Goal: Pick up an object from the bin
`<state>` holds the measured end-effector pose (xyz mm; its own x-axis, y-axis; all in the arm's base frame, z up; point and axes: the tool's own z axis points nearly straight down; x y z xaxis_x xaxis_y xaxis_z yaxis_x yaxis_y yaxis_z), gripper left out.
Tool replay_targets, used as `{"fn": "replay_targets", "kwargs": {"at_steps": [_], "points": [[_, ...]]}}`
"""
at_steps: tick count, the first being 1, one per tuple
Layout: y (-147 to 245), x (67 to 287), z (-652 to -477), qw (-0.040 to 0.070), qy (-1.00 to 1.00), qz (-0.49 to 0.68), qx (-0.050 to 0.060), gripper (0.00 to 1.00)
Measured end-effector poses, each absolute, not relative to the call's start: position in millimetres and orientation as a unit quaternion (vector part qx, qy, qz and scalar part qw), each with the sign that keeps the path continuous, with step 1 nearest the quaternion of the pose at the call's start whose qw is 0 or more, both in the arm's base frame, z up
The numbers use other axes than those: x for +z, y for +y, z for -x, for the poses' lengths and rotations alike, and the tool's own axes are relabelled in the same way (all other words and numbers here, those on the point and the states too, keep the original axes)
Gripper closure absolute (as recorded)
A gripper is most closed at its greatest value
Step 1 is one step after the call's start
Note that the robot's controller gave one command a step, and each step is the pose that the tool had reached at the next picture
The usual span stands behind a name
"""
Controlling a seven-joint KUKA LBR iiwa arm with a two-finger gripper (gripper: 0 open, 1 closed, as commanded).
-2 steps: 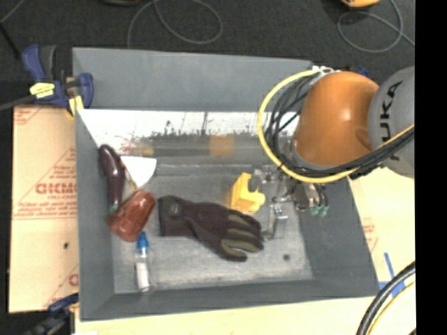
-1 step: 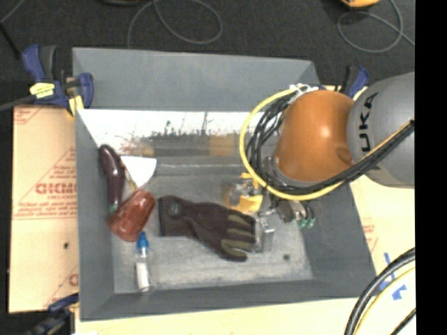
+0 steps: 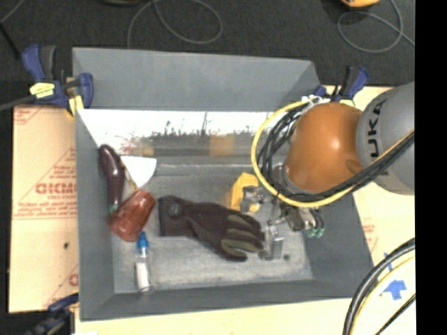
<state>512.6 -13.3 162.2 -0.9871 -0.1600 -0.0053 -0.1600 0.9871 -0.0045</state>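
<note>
1. My claw (image 3: 273, 243) is low near the right wall of the bin (image 3: 209, 82), at the fingertip end of a dark glove (image 3: 202, 223), which stretches left across the floor's middle.
2. I cannot tell whether the claw is released or clenched.
3. The bin also holds a yellow thing (image 3: 241, 187) just behind the claw, and a red-brown lump (image 3: 131, 215) and small bottle (image 3: 142, 260) near the left wall.

We see moderate light falling from above on the grey bin (image 3: 209, 75). A bright white band of glare runs along its far wall (image 3: 174, 123) and washes out the metal there. The orange cover (image 3: 325, 145) carries a soft sheen on its crown, and the shade beneath it darkens the bin floor. The dark glove (image 3: 202, 222) swallows the light, so we can barely make out its folds.
</note>
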Motion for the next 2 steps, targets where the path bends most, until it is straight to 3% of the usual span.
{"fn": "replay_targets", "kwargs": {"at_steps": [1,2], "points": [[3,143,-513.1,0.003,1.0,-0.028,0.0,0.0],[22,89,-511.8,0.005,1.0,-0.019,-0.002,1.0]]}}
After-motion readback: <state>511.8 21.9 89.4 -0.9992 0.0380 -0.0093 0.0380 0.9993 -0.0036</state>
